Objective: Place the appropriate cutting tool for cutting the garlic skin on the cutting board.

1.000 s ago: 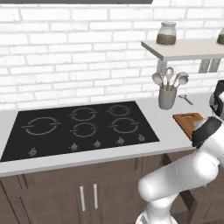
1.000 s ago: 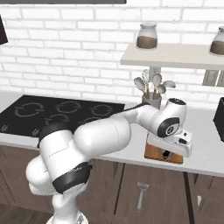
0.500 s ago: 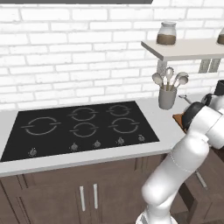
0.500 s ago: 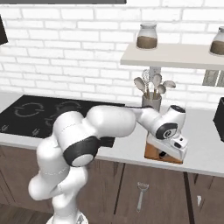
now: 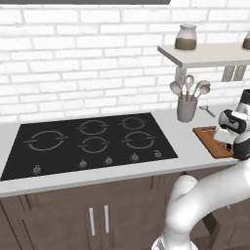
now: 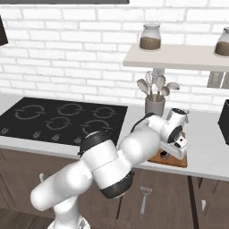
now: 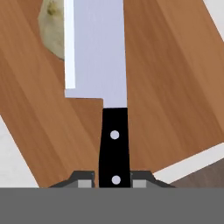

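In the hand view my gripper [image 7: 113, 181] is shut on the black riveted handle of the cutting tool [image 7: 98, 48], a knife whose silver-grey blade points away from the hand. It hangs close over the orange-brown cutting board [image 7: 175, 87]. Whether the blade touches the wood I cannot tell. The pale garlic [image 7: 50, 30] lies on the board at the upper left, partly hidden by the blade. From the base cameras the gripper [image 5: 228, 136] [image 6: 176, 150] sits low over the cutting board [image 5: 207, 139] [image 6: 156, 157] on the counter right of the stove.
A grey holder with spoons and ladles [image 5: 186, 108] [image 6: 154, 106] stands just behind the board. The black cooktop [image 5: 93, 141] [image 6: 62, 118] lies to the left. A wall shelf with jars [image 5: 205, 54] [image 6: 179, 56] hangs above. A dark block [image 6: 223, 120] stands at the far right.
The arm's elbow has swung round while the hand stayed over the board. The gripper remains shut on the knife.
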Controlling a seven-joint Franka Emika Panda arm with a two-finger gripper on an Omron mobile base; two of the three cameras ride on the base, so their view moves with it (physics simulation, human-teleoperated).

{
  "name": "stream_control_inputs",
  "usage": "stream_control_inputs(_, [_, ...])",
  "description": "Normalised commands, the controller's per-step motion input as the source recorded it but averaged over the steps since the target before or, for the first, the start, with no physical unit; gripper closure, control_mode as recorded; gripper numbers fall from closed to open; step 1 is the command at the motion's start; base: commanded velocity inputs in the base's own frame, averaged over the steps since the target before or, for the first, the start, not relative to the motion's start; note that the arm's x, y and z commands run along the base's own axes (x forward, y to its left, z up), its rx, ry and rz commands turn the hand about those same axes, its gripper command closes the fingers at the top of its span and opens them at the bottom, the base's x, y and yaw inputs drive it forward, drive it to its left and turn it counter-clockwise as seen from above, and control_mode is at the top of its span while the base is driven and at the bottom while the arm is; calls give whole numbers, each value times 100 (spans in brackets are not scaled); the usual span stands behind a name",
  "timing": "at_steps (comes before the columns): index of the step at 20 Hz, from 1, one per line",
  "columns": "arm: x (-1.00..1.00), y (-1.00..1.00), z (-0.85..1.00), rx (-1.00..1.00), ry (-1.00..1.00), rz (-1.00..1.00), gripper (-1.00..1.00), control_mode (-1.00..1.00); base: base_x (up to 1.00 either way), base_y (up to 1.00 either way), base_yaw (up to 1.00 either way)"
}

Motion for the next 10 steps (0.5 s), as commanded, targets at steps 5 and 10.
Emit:
stream_control_inputs(5, [21,-10,-32,3,0,0,100,-100,0,0,0])
stream_control_inputs(10, [9,-1,-33,3,0,0,100,-100,0,0,0])
